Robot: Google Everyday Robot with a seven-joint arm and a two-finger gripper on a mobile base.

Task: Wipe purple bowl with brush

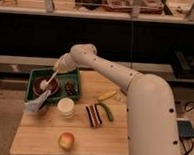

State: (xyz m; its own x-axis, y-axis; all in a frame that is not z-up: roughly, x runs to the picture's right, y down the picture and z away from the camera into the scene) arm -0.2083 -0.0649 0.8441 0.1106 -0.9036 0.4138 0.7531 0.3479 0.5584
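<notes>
Wooden table (41,138) in a dim workshop, dark shelving behind. Green tray (33,77) sits at the table's back-left corner. Purple bowl (42,85) is inside the tray, left half. Brush (51,79) runs diagonally down-left, white head inside the bowl, apparently touching the inner surface; contact is hard to confirm from this angle. Gripper (59,67) is above the tray's back edge, at the upper end of the brush handle. Looks like it holds the handle, but I can't tell how far the fingers are closed. Dark item in the tray's right half, unclear what. Grey-white cloth (36,104) drapes over the tray's front-left corner. White cup (66,107) just in front of the tray. Apple (66,140) near the front edge. Yellow banana-like item (107,96) and green cucumber-like item (107,112) lie right of the cup, beside a dark striped object (93,115).
</notes>
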